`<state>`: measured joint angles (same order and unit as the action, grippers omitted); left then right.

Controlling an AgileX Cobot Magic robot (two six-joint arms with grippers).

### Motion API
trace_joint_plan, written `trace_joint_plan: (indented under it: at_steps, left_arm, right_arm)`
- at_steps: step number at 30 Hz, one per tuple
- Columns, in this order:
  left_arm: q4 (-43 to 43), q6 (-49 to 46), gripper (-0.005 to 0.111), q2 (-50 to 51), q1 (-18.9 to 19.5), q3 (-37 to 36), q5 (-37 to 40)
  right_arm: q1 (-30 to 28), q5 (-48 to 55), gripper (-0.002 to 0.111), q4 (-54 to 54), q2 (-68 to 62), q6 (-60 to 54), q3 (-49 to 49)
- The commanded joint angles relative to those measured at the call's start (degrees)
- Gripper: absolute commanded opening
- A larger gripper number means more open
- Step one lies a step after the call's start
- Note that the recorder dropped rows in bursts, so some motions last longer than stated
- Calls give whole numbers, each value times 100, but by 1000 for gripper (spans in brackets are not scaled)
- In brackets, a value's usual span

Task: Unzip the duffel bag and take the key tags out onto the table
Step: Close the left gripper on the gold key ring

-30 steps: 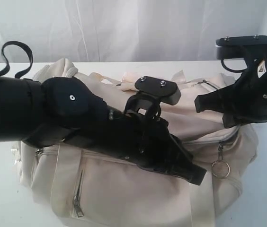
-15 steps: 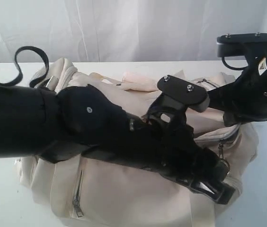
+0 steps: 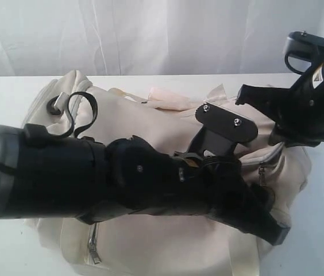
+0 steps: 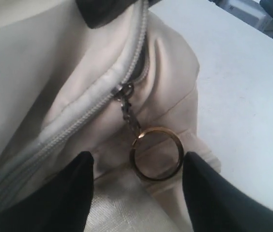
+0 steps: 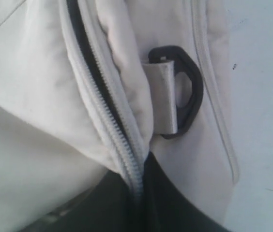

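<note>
The bag [image 3: 150, 118] lies across the middle of the table [image 3: 12, 92], long side toward the camera. My left arm [image 3: 93, 178] reaches over its near side from left to right and blocks a good part of the front. The left gripper [image 4: 137, 159] hangs at the bag's near right end with its fingers [image 4: 64, 193] spread wide. Between them, touching neither (as far as the wrist view lets me judge), is a brass ring [image 4: 157, 129], hung by a small clasp [image 4: 127, 104] from the zip [image 4: 83, 123]. The ring rests flat against the cream fabric just below the zip line, and bare table shows beside that end of the bag. My right arm [image 3: 311, 103] comes in from the far right, and the right gripper [image 5: 139, 195] sits at the bag's far right top. Its jaws are pressed together and the zip edge runs straight down into them, so I read it as pinching the bag's fabric at the zip. A dark strip shows along the teeth there. Just beside it a black strap ring [image 5: 197, 96] sits in a short webbing loop [image 5: 163, 101] on the bag's end. Low on the near left front, a pocket pull [image 3: 95, 256] hangs down.
</note>
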<state>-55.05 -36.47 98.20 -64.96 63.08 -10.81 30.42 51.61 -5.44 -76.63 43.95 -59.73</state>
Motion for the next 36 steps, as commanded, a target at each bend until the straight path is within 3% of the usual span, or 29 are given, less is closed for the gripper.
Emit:
trace_joint_plan:
  at_steps: [1,9,24,27,34,36]
  left_arm:
    - [-108,155,59,-15,-45,77,31]
    - [-95,180,59,133,-45,494,280]
    - [-93,182,58,413,-45,494,79]
    - [-93,182,47,413,-45,494,20]
    - [-93,197,0,346,-45,494,3]
    - [-93,197,0,292,-45,494,10]
  right_arm:
    - [-20,-203,0,-169,83,153,-45]
    - [-20,-224,0,-169,83,153,-45]
    - [-20,-208,0,-271,83,118,-45]
    - [-20,-208,0,-271,83,118,-45]
    - [-20,-208,0,-426,83,118,-22]
    - [-20,-197,0,-536,83,118,-22]
